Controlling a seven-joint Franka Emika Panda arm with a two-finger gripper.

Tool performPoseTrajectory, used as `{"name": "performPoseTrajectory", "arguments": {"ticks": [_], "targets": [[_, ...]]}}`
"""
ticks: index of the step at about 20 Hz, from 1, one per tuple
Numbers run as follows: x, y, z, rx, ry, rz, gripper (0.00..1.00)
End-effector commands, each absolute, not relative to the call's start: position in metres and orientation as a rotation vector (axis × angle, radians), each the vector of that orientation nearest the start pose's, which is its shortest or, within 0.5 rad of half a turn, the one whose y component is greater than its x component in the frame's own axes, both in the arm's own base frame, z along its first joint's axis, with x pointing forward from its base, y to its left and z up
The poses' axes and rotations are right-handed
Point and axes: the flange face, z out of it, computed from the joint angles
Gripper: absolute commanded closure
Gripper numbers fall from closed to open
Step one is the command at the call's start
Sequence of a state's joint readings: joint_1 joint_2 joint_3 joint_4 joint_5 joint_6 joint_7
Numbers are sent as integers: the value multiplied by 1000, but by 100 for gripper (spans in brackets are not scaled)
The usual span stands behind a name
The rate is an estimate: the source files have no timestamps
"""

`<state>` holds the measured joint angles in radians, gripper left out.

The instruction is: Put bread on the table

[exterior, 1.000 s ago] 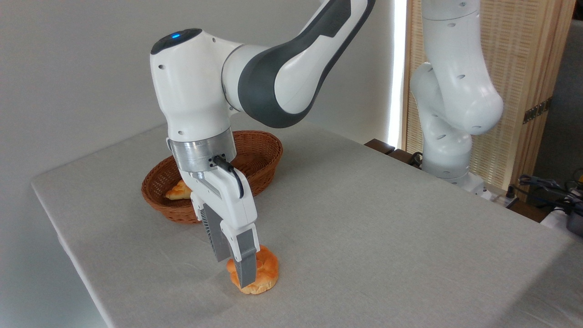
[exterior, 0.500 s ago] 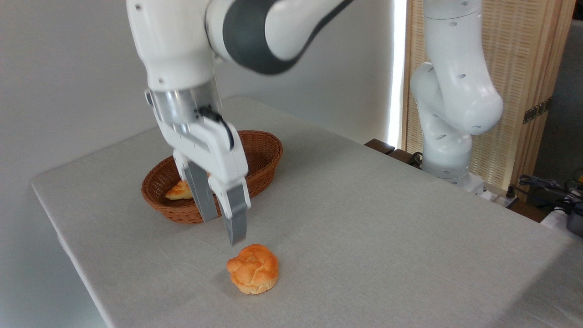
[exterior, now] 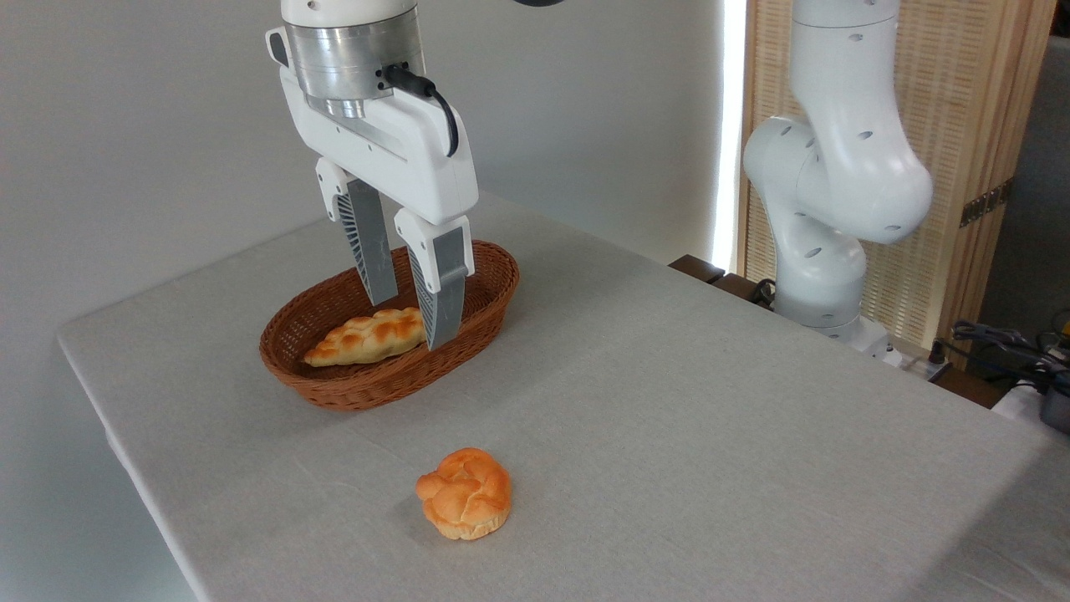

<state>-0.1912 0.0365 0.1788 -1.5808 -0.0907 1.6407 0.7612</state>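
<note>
Above the basket [exterior: 476, 293], the empty hand [exterior: 414, 322], fingers apart, partly hides the loaf [exterior: 364, 336].

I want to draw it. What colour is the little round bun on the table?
Golden-orange and shiny on top, paler underneath; the bun shows clearly in the fixed camera view.

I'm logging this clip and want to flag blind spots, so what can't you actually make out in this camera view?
- Arm above the gripper: cut off by the top edge.
- Braided loaf in the basket: right end behind the jaws, underside hidden by the near rim.
- Bread on the table: far side and base out of sight.
- Cables and dark gear at right: cut off by the edge, too small to identify.
</note>
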Motion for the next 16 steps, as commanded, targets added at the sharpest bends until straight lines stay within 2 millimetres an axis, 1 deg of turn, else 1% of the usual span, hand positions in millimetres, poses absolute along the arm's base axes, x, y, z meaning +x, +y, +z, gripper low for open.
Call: {"name": "performPoseTrajectory", "arguments": {"ticks": [1, 4, 7, 9, 16], "targets": [[564, -20, 611, -2989, 1215, -76, 0], [559, -22, 603, -2994, 1224, -37, 0], [555, -28, 610, -2975, 1242, -48, 0], [554, -36, 609, -2953, 1263, -37, 0], [550, -32, 601, -2904, 1285, 16, 0]]}}
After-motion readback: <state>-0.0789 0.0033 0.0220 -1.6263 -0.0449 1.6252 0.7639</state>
